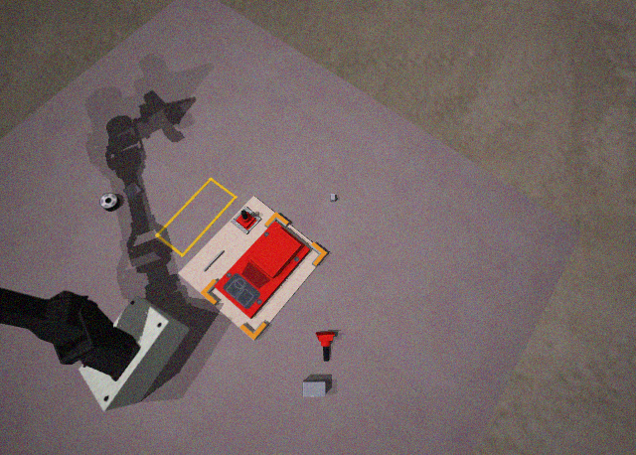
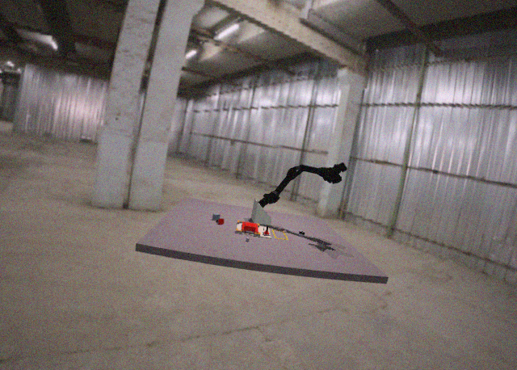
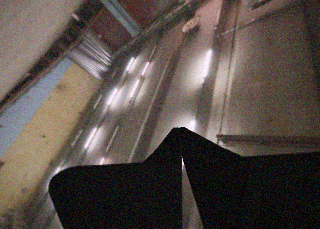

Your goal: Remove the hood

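Observation:
The toy car (image 1: 278, 248) (image 2: 249, 230) is red and sits between orange corner pieces on a cream board (image 1: 192, 271). A dark grey patch (image 1: 240, 290) with engine-like shapes shows near its lower-left end in the top view; I cannot tell whether it is the hood or an uncovered bay. The marked area (image 1: 209, 227) is a yellow outline beside the board, with nothing inside. My gripper (image 3: 178, 133) is shut and empty. In the exterior view it is raised high above the table, far from the car; the top view does not show it.
A red piece with a black knob (image 1: 245, 218) and a thin grey rod (image 1: 214, 260) are on the board. A red black-handled piece (image 1: 325, 340), a grey block (image 1: 314, 387), a small grey cube (image 1: 333, 198) and a black-and-white wheel (image 1: 108, 201) are around it.

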